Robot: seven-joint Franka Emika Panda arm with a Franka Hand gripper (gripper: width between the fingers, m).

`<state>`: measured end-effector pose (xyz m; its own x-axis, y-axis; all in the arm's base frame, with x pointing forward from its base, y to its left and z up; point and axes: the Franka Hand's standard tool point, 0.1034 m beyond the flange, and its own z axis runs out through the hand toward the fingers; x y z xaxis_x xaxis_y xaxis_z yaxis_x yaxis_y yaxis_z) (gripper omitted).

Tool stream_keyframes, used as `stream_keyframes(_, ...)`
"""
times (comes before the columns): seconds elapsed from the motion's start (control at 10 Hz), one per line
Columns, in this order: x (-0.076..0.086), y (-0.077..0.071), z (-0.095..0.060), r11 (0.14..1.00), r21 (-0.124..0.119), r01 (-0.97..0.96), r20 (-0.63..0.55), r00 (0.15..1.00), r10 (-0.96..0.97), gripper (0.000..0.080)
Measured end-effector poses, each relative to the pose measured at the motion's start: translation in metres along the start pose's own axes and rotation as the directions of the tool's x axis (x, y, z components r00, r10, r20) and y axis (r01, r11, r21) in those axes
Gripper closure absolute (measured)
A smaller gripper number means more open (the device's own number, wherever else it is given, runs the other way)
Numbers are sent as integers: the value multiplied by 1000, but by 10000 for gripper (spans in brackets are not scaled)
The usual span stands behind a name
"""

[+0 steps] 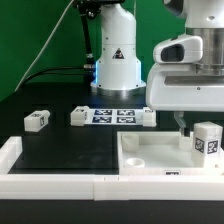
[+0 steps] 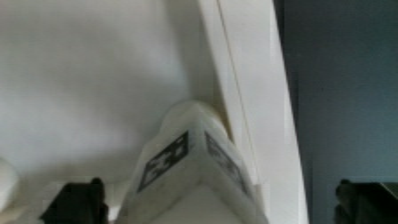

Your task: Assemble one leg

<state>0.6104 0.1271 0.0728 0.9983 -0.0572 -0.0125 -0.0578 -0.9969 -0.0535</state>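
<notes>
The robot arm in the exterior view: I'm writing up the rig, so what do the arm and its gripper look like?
The arm's wrist section is bulky, glossy white plastic with rounded edges and a grey seam band. Behind it stands a white rounded base column bearing a black triangular warning sticker, with black cables trailing off it. The gripper's fingers look black and blocky in the wrist view.

We see one leg [image 1: 207, 141] [image 2: 187, 160], white tagged block, upright on the large white plate's [image 1: 150, 160] right side; second leg [image 1: 38, 121] lies far left.
</notes>
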Motion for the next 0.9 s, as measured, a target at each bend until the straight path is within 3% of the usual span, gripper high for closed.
stream_keyframes(0.3,2,8,1,933,-11,360,3,933,-360,151)
stream_keyframes(0.5,1,8,1,929,-10,369,4,929,-369,171)
stream_keyframes(0.6,1,9,1,929,-10,369,4,929,-369,299)
stream_keyframes(0.7,1,9,1,929,-10,369,4,930,-369,299)
stream_keyframes(0.8,2,9,1,929,-10,369,4,930,-369,468)
stream_keyframes(0.9,1,9,1,937,-10,348,3,937,-348,511)
